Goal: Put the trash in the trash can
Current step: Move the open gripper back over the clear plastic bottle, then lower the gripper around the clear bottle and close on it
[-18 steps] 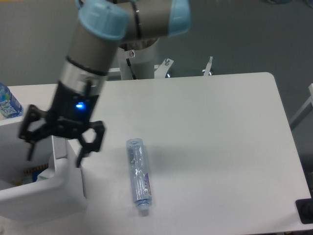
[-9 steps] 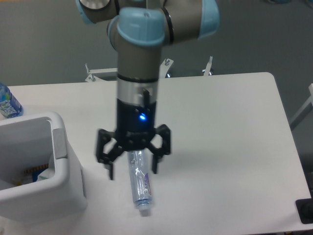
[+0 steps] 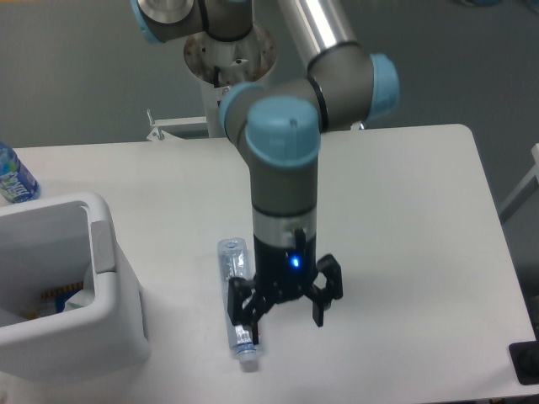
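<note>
A flattened clear plastic bottle (image 3: 233,271) with a bluish label and white cap lies on the white table (image 3: 396,219), cap toward the front edge. My gripper (image 3: 285,316) hangs open just right of the bottle's lower half, its left finger overlapping the bottle near the cap, and holds nothing. The white trash can (image 3: 114,290) stands at the front left. Inside it, something white and crumpled (image 3: 80,299) shows at the bottom.
An upright blue-labelled water bottle (image 3: 13,177) stands at the left edge behind the bin. The arm's base (image 3: 229,59) rises at the back of the table. A dark object (image 3: 526,362) sits off the front right corner.
My gripper swung from over the trash can rightward across the table to the lying bottle, then dropped lower beside it, staying open throughout.
</note>
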`<act>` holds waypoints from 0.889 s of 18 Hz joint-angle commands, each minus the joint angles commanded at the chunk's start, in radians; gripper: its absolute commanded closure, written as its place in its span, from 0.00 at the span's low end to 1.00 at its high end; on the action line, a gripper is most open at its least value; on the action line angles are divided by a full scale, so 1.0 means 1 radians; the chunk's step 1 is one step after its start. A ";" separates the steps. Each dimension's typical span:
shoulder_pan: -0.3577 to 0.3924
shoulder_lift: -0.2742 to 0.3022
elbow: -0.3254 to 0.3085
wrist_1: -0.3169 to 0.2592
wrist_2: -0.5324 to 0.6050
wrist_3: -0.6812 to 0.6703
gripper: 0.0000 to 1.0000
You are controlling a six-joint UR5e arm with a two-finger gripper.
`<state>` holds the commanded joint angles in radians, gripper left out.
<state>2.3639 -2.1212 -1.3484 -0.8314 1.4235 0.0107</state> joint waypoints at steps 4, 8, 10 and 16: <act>-0.006 -0.052 0.011 0.000 0.000 0.003 0.00; -0.027 -0.107 0.011 0.006 0.003 0.003 0.00; -0.034 -0.126 0.008 0.008 0.003 0.003 0.00; -0.077 -0.158 -0.034 0.008 0.049 0.011 0.00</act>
<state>2.2872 -2.2794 -1.3821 -0.8237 1.4725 0.0215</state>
